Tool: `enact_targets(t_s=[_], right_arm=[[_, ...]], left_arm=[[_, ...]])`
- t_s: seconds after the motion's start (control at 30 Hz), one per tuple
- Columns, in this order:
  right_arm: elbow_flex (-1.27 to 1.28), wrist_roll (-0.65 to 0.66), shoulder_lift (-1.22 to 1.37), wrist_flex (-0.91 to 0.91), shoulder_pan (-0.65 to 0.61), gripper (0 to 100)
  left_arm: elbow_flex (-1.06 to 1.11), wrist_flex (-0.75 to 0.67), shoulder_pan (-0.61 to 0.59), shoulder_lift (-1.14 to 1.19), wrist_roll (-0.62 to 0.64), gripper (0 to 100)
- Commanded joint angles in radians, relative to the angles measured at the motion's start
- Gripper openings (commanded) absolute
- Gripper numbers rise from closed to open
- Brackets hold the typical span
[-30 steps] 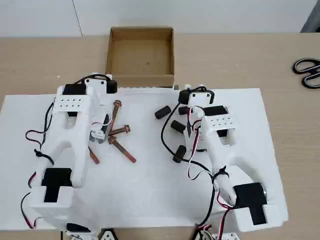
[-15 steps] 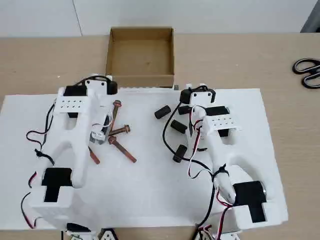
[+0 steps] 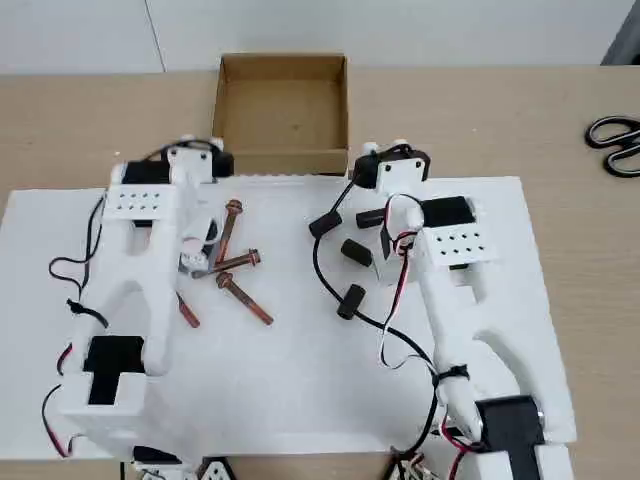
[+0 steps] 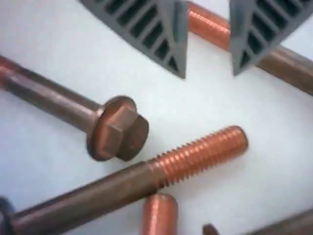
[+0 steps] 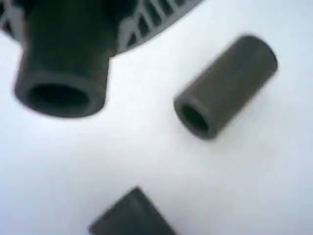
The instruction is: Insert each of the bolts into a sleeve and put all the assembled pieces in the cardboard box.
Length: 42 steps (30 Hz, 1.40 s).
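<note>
Bolts (image 4: 195, 152): stiff metal, likely slick; best taken mid-shank.
Sleeve (image 5: 61, 73): rigid, probably light, apt to roll.
Left gripper (image 4: 208, 68): jaws spread astride a shank.
Right gripper (image 3: 381, 228): pinching the Sleeve.

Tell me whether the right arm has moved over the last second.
Yes. The right arm has lifted, raising its gripper above the white sheet.
</note>
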Motion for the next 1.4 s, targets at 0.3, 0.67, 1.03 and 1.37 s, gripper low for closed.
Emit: enact_targets(t_s=[0.3, 0.67, 1.03, 1.37], right_arm=[[-0.035, 0.014, -0.053, 0.140, 0.214, 0.4], [-0.034, 0.014, -0.047, 0.163, 0.346, 0.5], [0.066, 0.012, -0.047, 0.147, 0.361, 0.7], [0.100, 0.012, -0.047, 0.104, 0.360, 0.7]], left_arm=[[-0.260, 0.097, 0.055, -0.003, 0.402, 6], [-0.285, 0.044, 0.034, 0.222, 0.307, 6], [-0.679, 0.109, 0.077, 0.342, 0.112, 10], [-0.734, 0.104, 0.107, 0.462, 0.103, 14]])
